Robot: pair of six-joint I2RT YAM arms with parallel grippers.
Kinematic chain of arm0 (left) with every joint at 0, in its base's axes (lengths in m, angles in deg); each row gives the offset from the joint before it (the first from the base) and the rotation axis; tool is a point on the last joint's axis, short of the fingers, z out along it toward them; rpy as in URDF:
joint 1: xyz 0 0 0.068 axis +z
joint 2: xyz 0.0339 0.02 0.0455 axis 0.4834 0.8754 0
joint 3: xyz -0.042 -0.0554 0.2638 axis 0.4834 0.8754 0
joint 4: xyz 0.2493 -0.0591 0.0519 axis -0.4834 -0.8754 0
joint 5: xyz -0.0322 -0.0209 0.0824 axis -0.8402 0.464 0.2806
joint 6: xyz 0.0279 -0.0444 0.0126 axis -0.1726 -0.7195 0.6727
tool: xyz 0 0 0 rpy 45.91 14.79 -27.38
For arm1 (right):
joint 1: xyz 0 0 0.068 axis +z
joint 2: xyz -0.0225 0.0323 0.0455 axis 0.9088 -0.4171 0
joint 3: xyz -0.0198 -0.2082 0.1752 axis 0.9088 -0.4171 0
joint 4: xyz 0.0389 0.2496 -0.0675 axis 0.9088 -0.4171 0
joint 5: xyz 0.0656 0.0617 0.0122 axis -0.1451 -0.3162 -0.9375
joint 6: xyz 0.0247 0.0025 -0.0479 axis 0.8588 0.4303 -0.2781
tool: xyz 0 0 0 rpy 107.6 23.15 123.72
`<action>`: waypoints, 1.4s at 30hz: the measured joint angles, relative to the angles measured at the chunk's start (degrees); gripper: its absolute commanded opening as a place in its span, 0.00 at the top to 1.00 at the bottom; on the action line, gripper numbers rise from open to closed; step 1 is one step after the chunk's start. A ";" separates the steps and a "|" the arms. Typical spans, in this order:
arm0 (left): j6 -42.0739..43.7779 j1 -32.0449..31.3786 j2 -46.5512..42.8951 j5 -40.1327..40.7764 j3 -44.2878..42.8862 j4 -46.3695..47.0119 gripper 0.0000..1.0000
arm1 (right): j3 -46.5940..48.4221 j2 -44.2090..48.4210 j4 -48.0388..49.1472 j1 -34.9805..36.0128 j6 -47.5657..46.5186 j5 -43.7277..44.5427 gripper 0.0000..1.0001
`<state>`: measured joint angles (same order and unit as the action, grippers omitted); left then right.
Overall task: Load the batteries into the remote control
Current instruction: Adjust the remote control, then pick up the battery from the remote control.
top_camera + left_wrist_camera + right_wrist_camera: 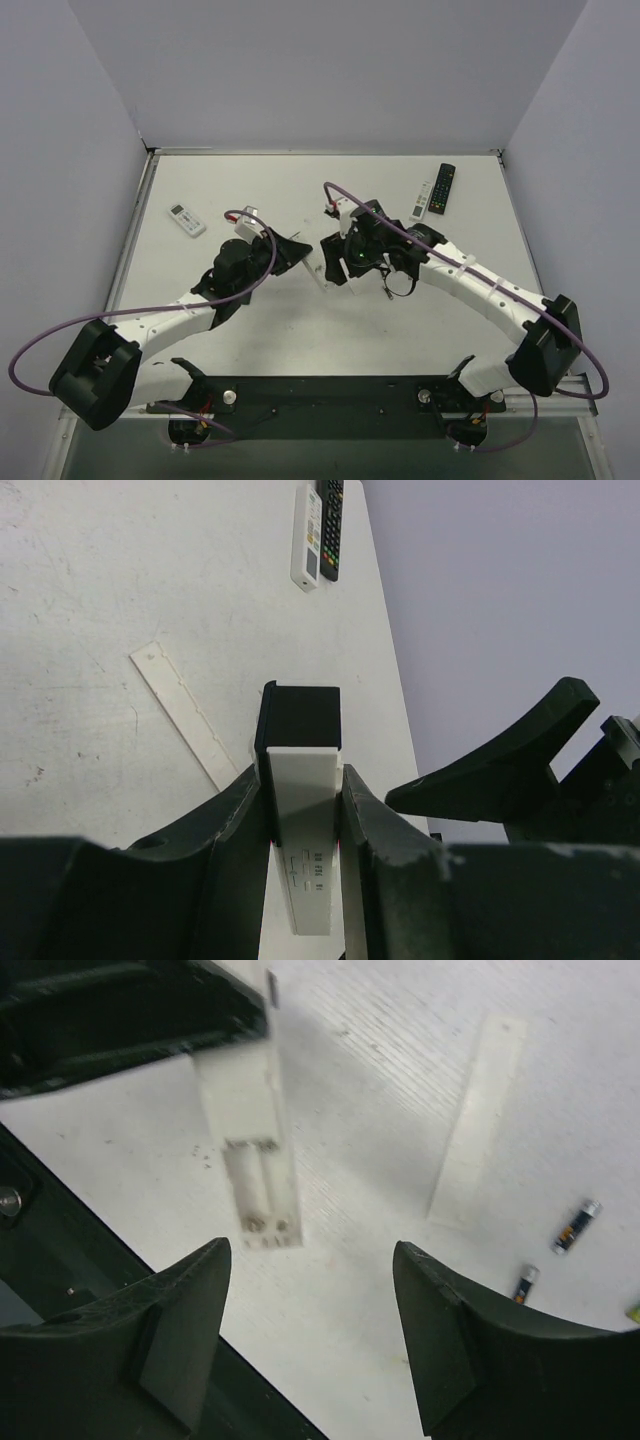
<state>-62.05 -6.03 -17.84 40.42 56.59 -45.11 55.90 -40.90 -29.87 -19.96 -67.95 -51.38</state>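
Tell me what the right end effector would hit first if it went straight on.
Probably the bare table, close beside the white remote; depth is unclear, so it might graze that remote's open end instead.

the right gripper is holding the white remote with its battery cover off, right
Not quite: it is the left gripper that holds the white remote, clamped on its sides in the left wrist view. The right gripper stands open and empty. The battery cover is indeed off, lying apart from the remote.
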 measured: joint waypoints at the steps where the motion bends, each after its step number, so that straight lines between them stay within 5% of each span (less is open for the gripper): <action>1: 0.22 0.24 0.07 -0.02 -0.02 -0.04 1.00 | -0.81 1.57 -0.59 -1.33 0.00 -0.11 0.40; 13: 3.06 4.11 0.48 -3.58 0.00 0.55 1.00 | -4.07 0.28 -12.85 -15.98 -0.07 6.58 0.62; 25: 5.35 4.74 0.59 -12.20 0.04 3.69 1.00 | -3.37 -14.58 -15.72 -16.52 -0.02 10.93 0.77; 42: 6.21 5.05 -0.26 -16.24 0.66 3.87 1.00 | -1.40 -22.69 -12.55 -16.52 -0.96 11.61 0.82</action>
<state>-55.84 -0.98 -18.11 24.18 57.25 -41.24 54.51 -63.58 -42.41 -36.48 -68.91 -39.78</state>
